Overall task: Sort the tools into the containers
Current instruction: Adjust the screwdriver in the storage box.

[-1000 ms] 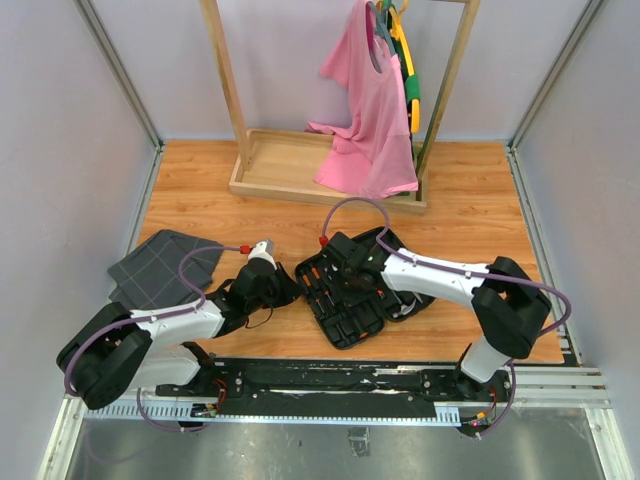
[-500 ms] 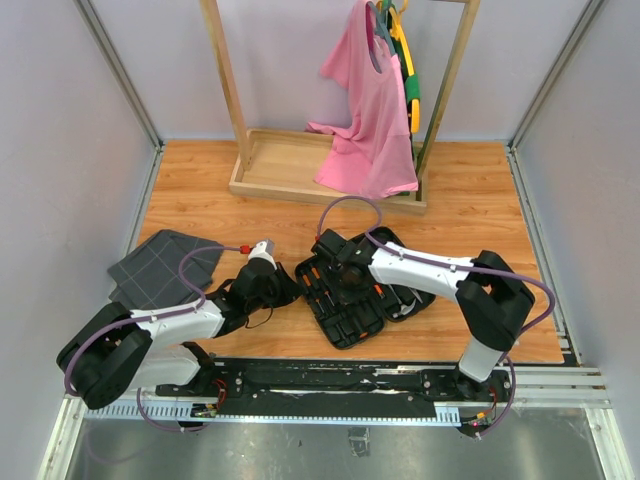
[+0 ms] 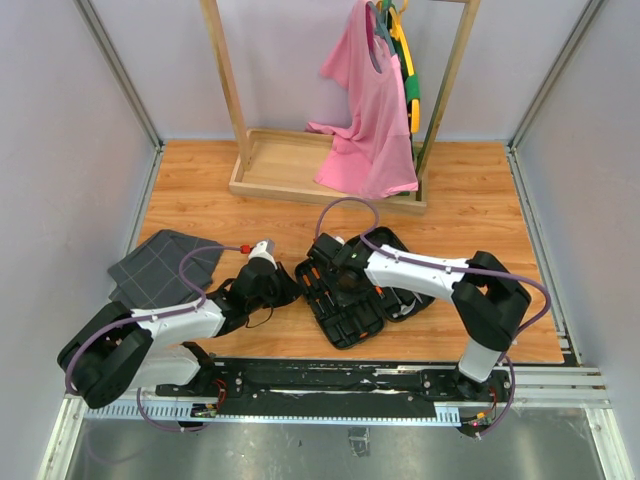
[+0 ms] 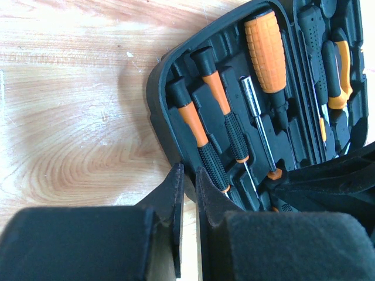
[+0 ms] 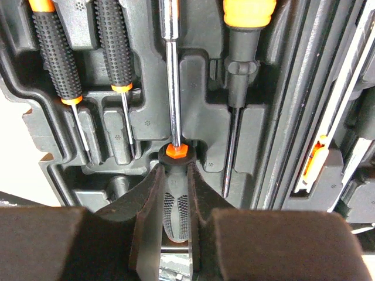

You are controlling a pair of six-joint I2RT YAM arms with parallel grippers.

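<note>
Wooden tabletop [image 4: 76, 117]: right fingers [image 5: 151, 213] pinch screwdriver [image 5: 176, 215] in case [image 5: 202, 126]; left fingers [image 4: 171, 202] closed at its rim.

Wood floor [image 3: 480, 210], grey walls [image 3: 60, 130], wooden rack [image 3: 225, 80] w/ pink shirt [image 3: 365, 120].

A pink shirt [image 3: 362, 110] hangs on a wooden rack [image 3: 228, 90]; a grey grid-patterned cloth [image 3: 165, 265] lies left

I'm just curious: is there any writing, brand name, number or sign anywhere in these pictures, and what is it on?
No readable text anywhere.
tool case: tiny moulded marks beside its slots, too small to read.
screwdriver in the right end effector: no print showing.
pink shirt and grey fabric: no print showing.
</note>
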